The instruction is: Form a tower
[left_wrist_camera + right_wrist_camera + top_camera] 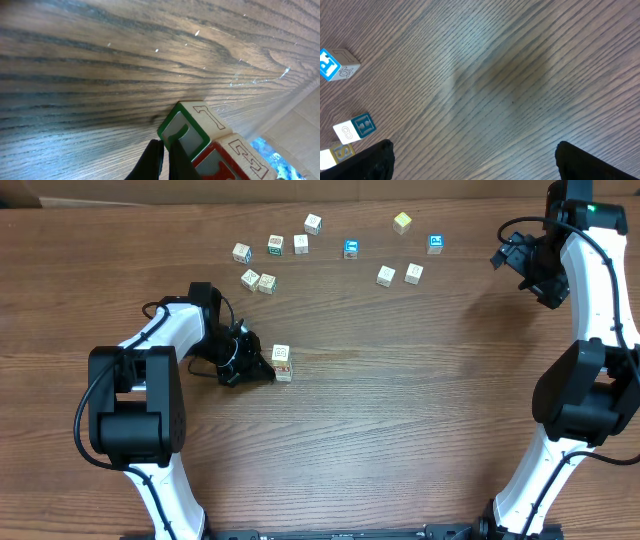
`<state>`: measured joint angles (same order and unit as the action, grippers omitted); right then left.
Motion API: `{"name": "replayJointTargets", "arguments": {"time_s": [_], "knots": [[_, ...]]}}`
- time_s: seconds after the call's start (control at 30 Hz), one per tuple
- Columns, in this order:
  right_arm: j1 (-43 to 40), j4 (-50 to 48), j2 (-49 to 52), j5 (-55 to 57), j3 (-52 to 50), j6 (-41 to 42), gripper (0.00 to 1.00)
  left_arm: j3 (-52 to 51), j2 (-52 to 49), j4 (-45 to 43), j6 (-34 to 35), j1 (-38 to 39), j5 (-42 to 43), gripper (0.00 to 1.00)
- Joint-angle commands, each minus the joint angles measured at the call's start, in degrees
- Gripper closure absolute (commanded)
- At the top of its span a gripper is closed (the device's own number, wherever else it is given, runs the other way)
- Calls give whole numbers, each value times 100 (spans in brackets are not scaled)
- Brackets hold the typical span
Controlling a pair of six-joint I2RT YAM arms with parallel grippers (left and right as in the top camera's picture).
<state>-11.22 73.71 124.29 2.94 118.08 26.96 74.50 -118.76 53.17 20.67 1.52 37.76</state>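
Seemingly squaring the narrow column of pale printed wooden cubes [282, 363] — left gripper [268, 372] pinched shut, empty, beside it — next: fetch another loose cube [266, 283].

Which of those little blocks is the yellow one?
The yellow cube, in the scattered group, next to a blue-faced cube on the right arm's side. Only its top is yellow; the others are pale or blue.
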Motion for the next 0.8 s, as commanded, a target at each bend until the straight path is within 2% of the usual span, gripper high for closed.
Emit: {"name": "replayJointTargets", "arguments": {"time_s": [0.0,0.4,0.6,0.77], "knots": [[0,-17,-74,-4,162,-24,0,-63,2,39,35,13,125,96],[0,-17,-74,-4,162,-24,0,-63,2,101,35,13,-37,96],[0,-20,-74,-4,162,-24,0,-63,4,188,31,-168,-772,96],[0,-17,-74,-4,162,-24,0,-63,4,212,-44,-483,-2168,93]]}}
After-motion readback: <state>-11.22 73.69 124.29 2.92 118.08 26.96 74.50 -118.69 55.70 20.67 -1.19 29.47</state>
